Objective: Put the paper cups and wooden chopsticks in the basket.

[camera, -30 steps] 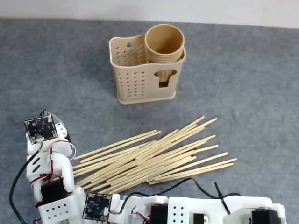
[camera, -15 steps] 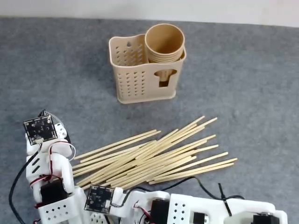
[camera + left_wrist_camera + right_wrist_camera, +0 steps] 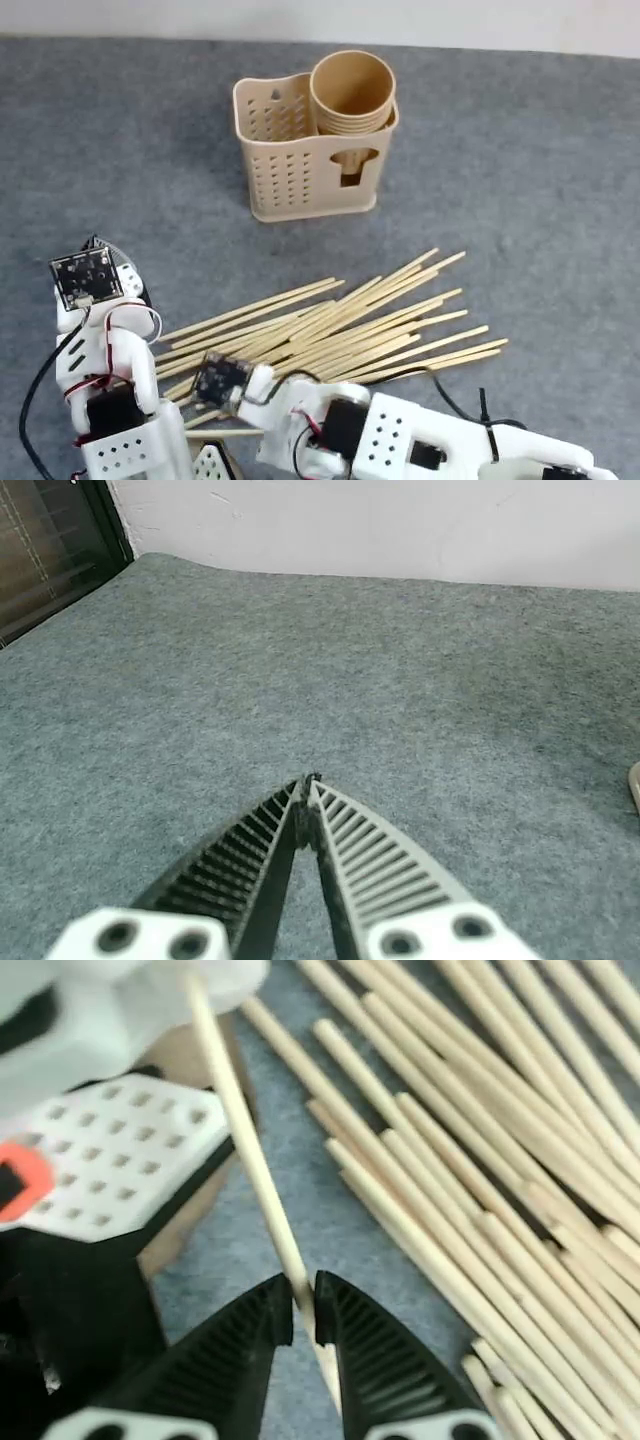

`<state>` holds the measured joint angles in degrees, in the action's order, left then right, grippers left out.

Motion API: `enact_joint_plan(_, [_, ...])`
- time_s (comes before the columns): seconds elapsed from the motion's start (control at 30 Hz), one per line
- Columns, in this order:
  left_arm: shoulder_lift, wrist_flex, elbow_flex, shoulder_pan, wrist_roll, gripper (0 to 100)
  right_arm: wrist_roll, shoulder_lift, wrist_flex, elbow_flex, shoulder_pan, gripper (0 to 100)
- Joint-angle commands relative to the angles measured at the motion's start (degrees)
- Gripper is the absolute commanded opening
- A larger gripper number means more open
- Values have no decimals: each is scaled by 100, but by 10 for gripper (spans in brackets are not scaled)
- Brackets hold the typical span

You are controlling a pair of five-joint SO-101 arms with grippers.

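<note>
Chopsticks point(image 3: 340, 322) lie in a loose, fanned heap on the grey mat point(image 3: 540, 180), between the basket point(image 3: 300, 185) farther back and the two arms at the near edge. The basket stands upright, well apart from the heap, with a stack of paper cups point(image 3: 352, 95) in its compartment on the right of the high view. A white perforated housing point(image 3: 110, 1150) sits just beside the heap's near end, close to the right gripper point(image 3: 303, 1298). That gripper's black jaws are drawn narrow around a single chopstick point(image 3: 248, 1155), which passes between their tips and lies angled away from the rest. The left gripper point(image 3: 308, 780) hangs over bare mat, its jaws pressed together and holding nothing. The sticks are pale plain wood, thin and straight.
</note>
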<state>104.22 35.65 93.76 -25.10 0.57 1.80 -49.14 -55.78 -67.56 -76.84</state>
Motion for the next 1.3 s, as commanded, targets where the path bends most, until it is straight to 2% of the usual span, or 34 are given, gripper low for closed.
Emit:
enact_joint_plan(0.0, [66,-132,-31,-48,-70,5,62,-57,-4,488,470,6])
enact_joint_plan(0.33, [66,-132,-48,-180,-79,5,62,-119,-48,752,1587,6])
enact_joint_plan(0.57, [66,-132,-66,-356,-536,29,79,-1341,-48,708,2114,5])
enact_joint_plan(0.93, [66,-132,-31,-330,-545,53,299,-2448,4,497,2176,5])
enact_joint_plan(1.07, [66,-132,-31,-330,-545,53,299,-2554,330,936,2202,5])
enact_joint_plan(1.27, [66,-132,-22,-330,-545,53,308,-2387,936,1587,2782,5])
